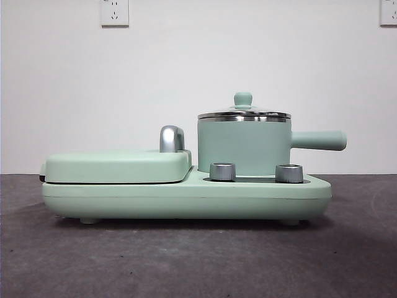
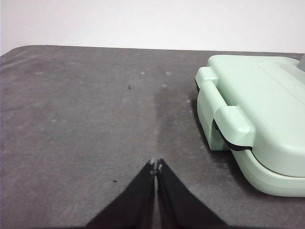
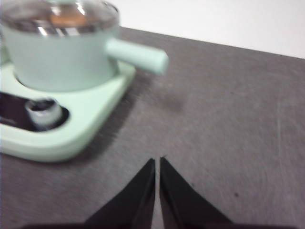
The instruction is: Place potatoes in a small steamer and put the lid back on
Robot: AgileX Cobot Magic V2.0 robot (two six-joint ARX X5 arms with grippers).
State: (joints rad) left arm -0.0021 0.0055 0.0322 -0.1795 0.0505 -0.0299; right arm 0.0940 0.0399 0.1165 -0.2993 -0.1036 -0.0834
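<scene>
Front view first: the small steamer (image 1: 244, 146) stands right of centre on the mint-green base (image 1: 186, 195), its straight side handle (image 1: 318, 140) pointing toward the right edge. The lid (image 1: 243, 110) sits on the steel rim, knob up. Left of it lies the closed griddle plate (image 1: 118, 166). No arm shows here.

Left wrist view now: the left gripper (image 2: 156, 163) hangs over bare table (image 2: 86, 119), jaws pressed together with nothing between them. The griddle plate's corner fills the right side of the frame, well apart from the tips.

Right wrist view, a little blurred: the right gripper (image 3: 157, 161) is closed on nothing too, low in the frame above the table. The steamer sits in the upper left with the lid on, and through the glass there is an orange-brown patch, most likely the potato (image 3: 66, 19) already inside.

So the job looks finished, and both arms are clear of the cooker, the right one still moving. If a check is wanted, the thing to confirm is that the lid seats flat all round the rim, and any retreat should stay wide of that jutting handle.
</scene>
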